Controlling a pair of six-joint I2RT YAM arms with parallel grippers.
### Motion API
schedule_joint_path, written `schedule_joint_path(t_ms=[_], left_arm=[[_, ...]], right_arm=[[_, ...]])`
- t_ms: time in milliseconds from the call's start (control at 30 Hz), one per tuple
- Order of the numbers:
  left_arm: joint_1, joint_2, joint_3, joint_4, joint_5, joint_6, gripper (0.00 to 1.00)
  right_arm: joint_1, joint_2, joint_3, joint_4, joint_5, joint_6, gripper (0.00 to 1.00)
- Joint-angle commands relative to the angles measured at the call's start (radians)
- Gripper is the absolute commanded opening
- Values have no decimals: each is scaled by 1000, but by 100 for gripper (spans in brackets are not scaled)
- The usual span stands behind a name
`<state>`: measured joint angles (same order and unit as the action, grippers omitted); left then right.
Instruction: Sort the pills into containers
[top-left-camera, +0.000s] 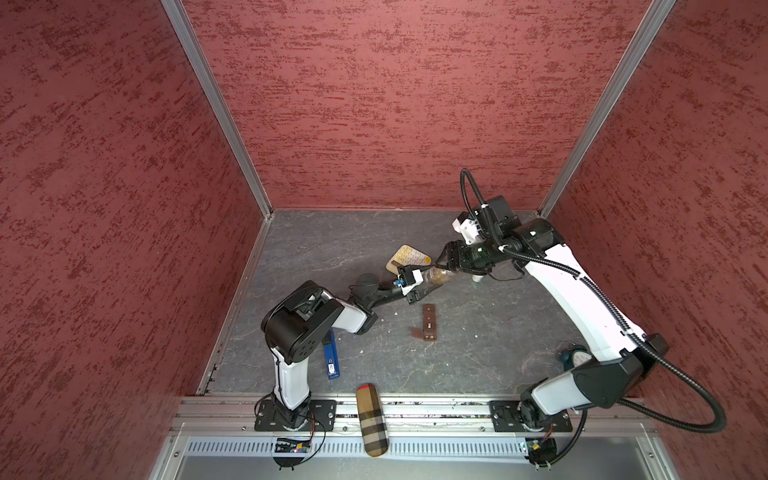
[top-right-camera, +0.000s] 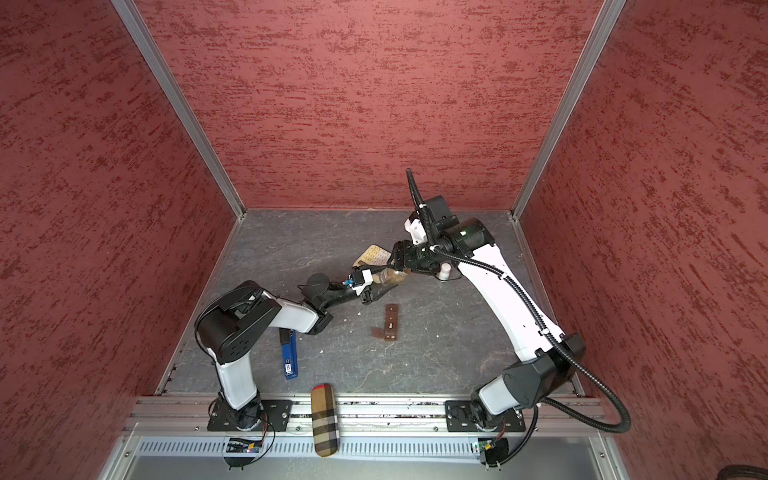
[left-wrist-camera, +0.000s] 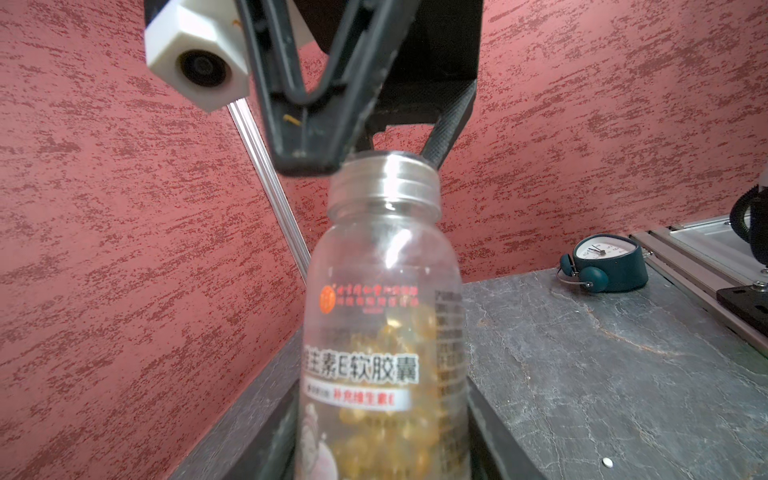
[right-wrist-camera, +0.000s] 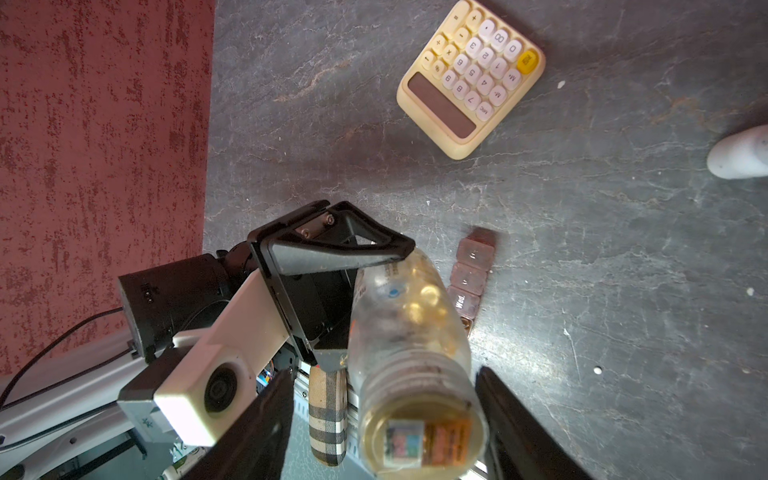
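Bare table (top-left-camera: 490, 332) right of the containers (top-left-camera: 429, 322), calculator (top-left-camera: 409, 258) blocking the far middle — blue object (top-left-camera: 330, 357) near left

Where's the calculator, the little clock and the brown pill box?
Calculator (right-wrist-camera: 471, 77): right wrist view, on its keys.
Clock (left-wrist-camera: 623, 272): left wrist view, on its teal body.
Pill box (top-left-camera: 429, 321): a top view, middle of the brown strip.
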<state>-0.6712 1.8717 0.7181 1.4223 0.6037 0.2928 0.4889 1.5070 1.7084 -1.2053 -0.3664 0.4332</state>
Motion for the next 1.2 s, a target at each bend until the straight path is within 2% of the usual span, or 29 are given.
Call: schedule_joint_path(t_ms=[0, 67, 300, 667, 800, 1167], left_arm=[[8, -15, -1, -11, -38, -5, 0], [8, -16, 0, -10, -38, -4, 0], [6, -29, -18, -10, -36, -4, 0], [8, -62, -61, -10, -38, -2, 0], [8, -68, -61, -10, -37, -3, 0], [8, -65, -62, -10, -41, -2, 0]], right_arm=[[26, -33, -9, -29, -39, 0, 69], [27, -34, -10, -36, -28, -5, 69], [27, -25, 59, -82, 123, -27, 72], [27, 22, 85, -87, 117, -66, 68], [21, 37, 87, -91, 120, -70, 65], [1, 46, 70, -67, 81, -67, 44]])
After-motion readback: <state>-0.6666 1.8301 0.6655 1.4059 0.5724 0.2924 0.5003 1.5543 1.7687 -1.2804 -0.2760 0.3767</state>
